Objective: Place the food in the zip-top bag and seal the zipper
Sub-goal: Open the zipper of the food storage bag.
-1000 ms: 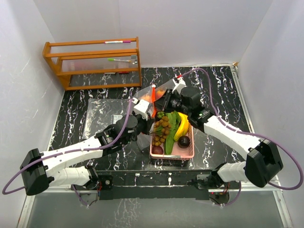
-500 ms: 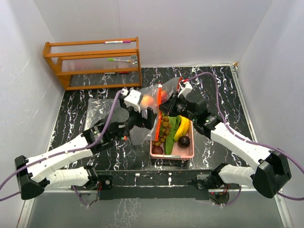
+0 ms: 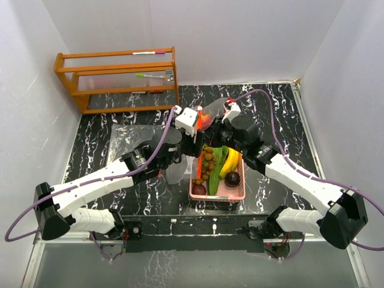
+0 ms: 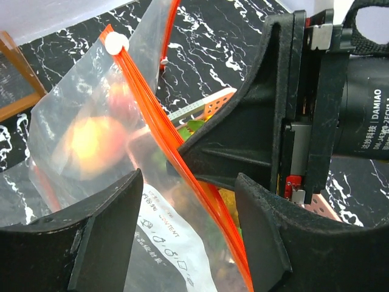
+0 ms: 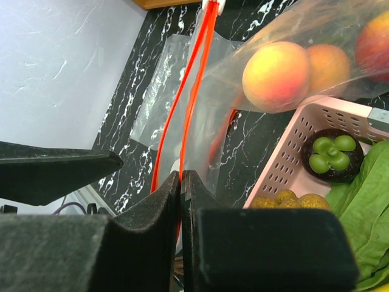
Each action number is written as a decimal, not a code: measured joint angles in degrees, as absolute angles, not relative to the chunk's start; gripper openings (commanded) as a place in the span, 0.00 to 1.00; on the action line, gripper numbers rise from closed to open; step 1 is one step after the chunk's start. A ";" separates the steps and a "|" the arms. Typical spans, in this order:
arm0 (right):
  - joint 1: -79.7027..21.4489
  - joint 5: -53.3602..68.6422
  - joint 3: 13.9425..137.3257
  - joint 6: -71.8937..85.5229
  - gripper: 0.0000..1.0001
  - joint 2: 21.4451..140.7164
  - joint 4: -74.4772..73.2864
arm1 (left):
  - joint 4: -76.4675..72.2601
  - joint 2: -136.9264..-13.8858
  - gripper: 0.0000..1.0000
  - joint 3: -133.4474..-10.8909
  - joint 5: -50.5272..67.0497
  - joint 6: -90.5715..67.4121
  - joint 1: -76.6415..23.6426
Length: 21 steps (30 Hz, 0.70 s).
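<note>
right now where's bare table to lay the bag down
Bare marble: the far right corner, between the right arm and the wall; the left strip between the wall and the flat plastic sheet, below the wooden rack. Crowded at centre: zip-top bag, pink basket, left arm.

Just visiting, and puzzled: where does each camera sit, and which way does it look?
Top external: above and behind the arms, looking down at the table; both arms show, left gripper and right gripper at the zip-top bag.
Left wrist: on that wrist, facing the orange zipper; own open fingers show.
Right wrist: on that wrist, facing bagged fruits; own fingers pinch the zipper.
Shared: all show the bag.
</note>
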State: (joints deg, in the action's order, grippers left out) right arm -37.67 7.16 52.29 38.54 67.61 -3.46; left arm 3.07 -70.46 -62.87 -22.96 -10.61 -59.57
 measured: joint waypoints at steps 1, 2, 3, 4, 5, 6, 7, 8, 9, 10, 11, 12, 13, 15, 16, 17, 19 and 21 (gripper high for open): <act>-37.76 7.03 52.36 38.48 0.08 67.61 -3.64 | 3.09 -70.48 0.59 -62.87 -23.03 -10.72 -59.57; -37.85 6.94 52.40 38.39 0.08 67.61 -3.75 | 3.07 -70.46 0.57 -62.85 -23.18 -10.81 -59.55; -37.87 6.76 52.40 38.26 0.08 67.61 -3.95 | 2.92 -70.39 0.55 -62.81 -23.55 -11.07 -59.53; -37.89 6.59 52.40 38.15 0.08 67.61 -4.14 | 2.81 -70.32 0.53 -62.74 -23.92 -11.33 -59.53; -37.89 6.42 52.40 38.04 0.08 67.61 -4.36 | 2.79 -70.26 0.50 -62.65 -24.43 -11.51 -59.53; -37.89 6.24 52.40 37.98 0.08 67.61 -4.54 | 2.79 -70.24 0.45 -62.65 -24.71 -11.62 -59.53; -37.89 6.07 52.40 37.91 0.08 67.59 -4.64 | 2.79 -70.19 0.41 -62.65 -24.97 -11.86 -59.53; -37.89 5.89 52.40 37.82 0.08 67.59 -4.69 | 2.81 -70.13 0.39 -62.65 -25.06 -12.19 -59.53; -37.89 5.74 52.40 37.76 0.08 67.59 -4.75 | 2.90 -70.08 0.38 -62.65 -24.99 -12.45 -59.53; -37.89 5.58 52.40 37.69 0.08 67.59 -4.84 | 2.98 -69.97 0.38 -62.65 -24.77 -12.67 -59.51; -37.89 5.48 52.40 37.65 0.08 67.59 -4.97 | 2.90 -69.78 0.38 -62.46 -24.34 -12.91 -59.46; -37.89 5.28 52.40 37.56 0.08 67.59 -5.15 | 2.66 -69.36 0.38 -61.95 -23.86 -13.15 -59.46; -37.89 5.04 52.40 37.54 0.08 67.59 -5.32 | 2.48 -68.64 0.40 -61.12 -23.24 -13.56 -59.46; -37.89 4.56 52.40 37.52 0.08 67.59 -5.72 | 2.20 -66.92 0.46 -59.16 -22.41 -14.26 -59.46; -37.89 4.40 52.40 37.52 0.08 67.59 -5.87 | 2.17 -66.26 0.48 -58.46 -22.02 -14.66 -59.46; -37.89 4.23 52.40 37.50 0.08 67.59 -5.98 | 2.00 -65.58 0.51 -57.71 -21.69 -15.16 -59.46; -37.93 4.14 52.51 37.45 0.08 67.59 -6.04 | 1.80 -64.99 0.57 -56.97 -20.95 -16.05 -59.46; -37.95 4.03 52.90 37.41 0.08 67.68 -6.13 | 1.63 -65.19 0.58 -56.93 -20.21 -16.95 -59.46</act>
State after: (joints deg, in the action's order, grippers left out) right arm -37.95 4.03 52.90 37.41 67.68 -6.13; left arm 1.63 -65.19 -56.93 -20.21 -16.95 -59.46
